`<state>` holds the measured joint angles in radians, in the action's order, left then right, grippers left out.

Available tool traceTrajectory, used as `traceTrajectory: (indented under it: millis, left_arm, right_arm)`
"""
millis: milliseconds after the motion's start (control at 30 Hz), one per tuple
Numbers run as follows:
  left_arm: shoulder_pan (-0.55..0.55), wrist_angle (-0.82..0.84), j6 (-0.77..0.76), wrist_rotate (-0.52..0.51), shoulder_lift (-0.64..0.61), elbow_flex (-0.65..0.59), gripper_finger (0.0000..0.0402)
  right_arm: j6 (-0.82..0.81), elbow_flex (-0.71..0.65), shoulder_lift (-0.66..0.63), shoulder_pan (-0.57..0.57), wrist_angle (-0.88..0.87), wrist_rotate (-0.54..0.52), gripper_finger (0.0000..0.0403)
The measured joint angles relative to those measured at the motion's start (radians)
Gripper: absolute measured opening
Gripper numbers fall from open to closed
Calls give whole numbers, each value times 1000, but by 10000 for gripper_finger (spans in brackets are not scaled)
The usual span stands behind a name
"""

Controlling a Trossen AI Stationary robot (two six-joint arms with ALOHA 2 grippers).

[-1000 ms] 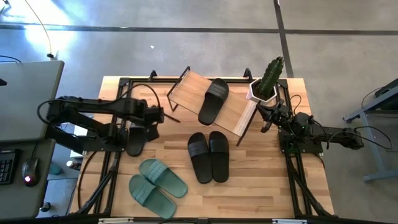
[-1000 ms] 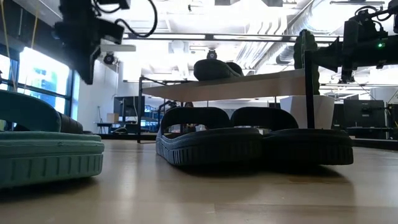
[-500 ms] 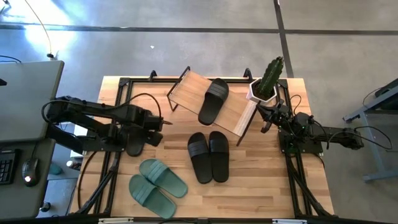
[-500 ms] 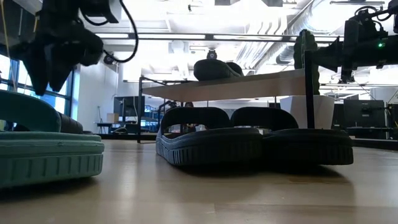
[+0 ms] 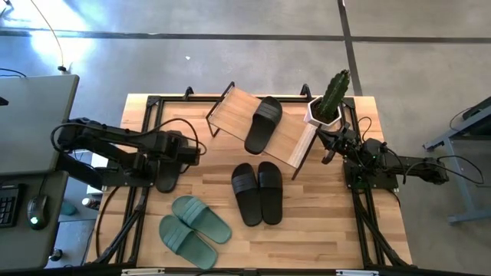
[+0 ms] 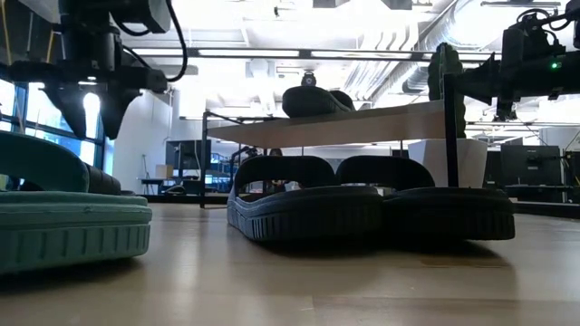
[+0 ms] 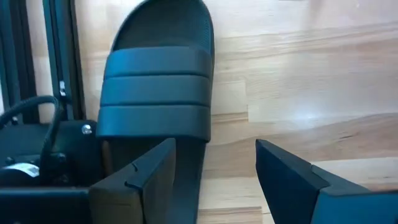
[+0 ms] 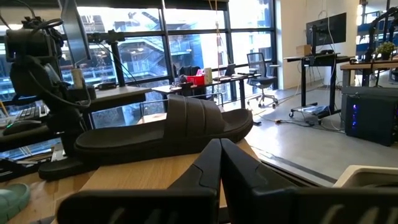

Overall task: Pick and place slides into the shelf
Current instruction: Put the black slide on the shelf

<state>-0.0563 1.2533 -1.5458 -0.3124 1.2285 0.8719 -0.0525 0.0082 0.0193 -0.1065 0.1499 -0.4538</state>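
High view: spread left pincer [image 5: 192, 148] above lone black slide [image 5: 167, 172], seemingly lengthwise front-to-back.

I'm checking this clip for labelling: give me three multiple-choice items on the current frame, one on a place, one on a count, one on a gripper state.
1. Where does the black slide nearest the cactus plant lie?
A. on the shelf top
B. on the floor
C. on the green pair

2. How many green slides are on the table?
A. one
B. two
C. four

3. How does the left gripper stand above the lone black slide at the table's left edge?
A. shut on the slide
B. shut, empty
C. open, holding nothing

Answers:
1 A: the high view shows it lying on the light plank of the shelf.
2 B: one pair lies at the table's front left.
3 C: the left wrist view shows a wide gap between the fingers, with the slide beyond them. The right gripper waits shut beside the shelf.
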Motion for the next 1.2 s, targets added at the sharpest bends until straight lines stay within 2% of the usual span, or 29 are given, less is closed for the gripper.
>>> traceTrajectory:
  millis: [167, 233, 367, 467, 567, 900, 1067, 1200]
  left_arm:
    - [8, 5, -41, 8, 2, 0, 205]
    - [40, -1, -103, 15, 11, 0, 205]
    - [158, -102, -328, -27, 13, -37, 205]
    - [249, -157, -563, -123, 0, -76, 205]
    - [328, -140, -800, -236, -2, -111, 205]
    - [260, -158, -837, -304, 0, -211, 205]
    - [226, -165, -835, -307, -1, -271, 205]
    - [213, -238, -818, -305, 0, -293, 205]
  right_arm:
    - [0, 0, 0, 0, 0, 0, 0]
    - [-10, 0, 0, 0, 0, 0, 0]
    - [-65, 0, 0, 0, -2, 0, 0]
    - [-88, 0, 0, 0, -4, 0, 0]
    - [-89, 0, 0, 0, -4, 0, 0]
    - [-89, 0, 0, 0, -5, 0, 0]
    - [-129, 0, 0, 0, -4, 0, 0]
    - [-132, 0, 0, 0, -4, 0, 0]
